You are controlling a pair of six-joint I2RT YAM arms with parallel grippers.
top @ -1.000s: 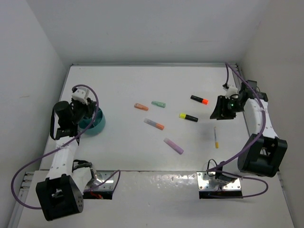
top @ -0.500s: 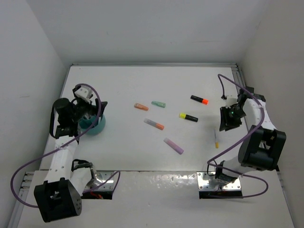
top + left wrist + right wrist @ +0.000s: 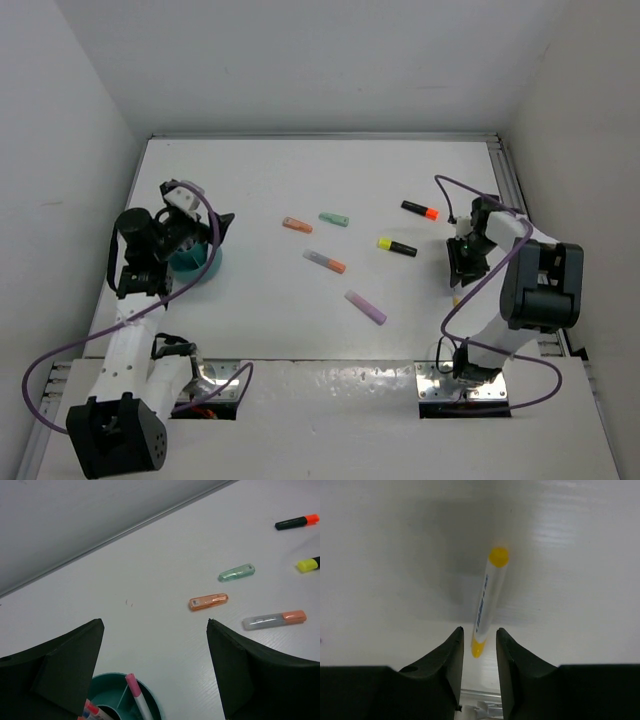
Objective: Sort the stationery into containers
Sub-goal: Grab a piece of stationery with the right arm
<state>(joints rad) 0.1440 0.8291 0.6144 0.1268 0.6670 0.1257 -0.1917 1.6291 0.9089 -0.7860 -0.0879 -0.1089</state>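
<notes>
Shows the left tool [image 3: 154,630] spread wide, holding nothing. Places the teal bowl [image 3: 156,706] directly below and between its fingers, with a pink pen [image 3: 136,696] standing in one compartment and more coloured tips at the bowl's left edge. Cuts off most of the bowl at the bottom of the left wrist view, so cannot count what sits inside. Sets five loose pieces on the table [image 3: 150,580] ahead and to the right of that tool: an orange highlighter [image 3: 208,601], a mint green highlighter [image 3: 236,572], a clear marker with an orange cap [image 3: 274,620], a black marker with an orange cap [image 3: 296,522], and a black marker with a yellow cap [image 3: 308,564] clipped by the frame edge. Puts a purple marker [image 3: 365,307] well apart from both tools, between them. Shows the right tool [image 3: 478,632] narrowly open, fingers straddling the near end of a white pen with yellow ends [image 3: 487,595], slim gaps on both sides. Lays the rest of that pen straight ahead of the tool. Carries blue print along the barrel, too small to read.
</notes>
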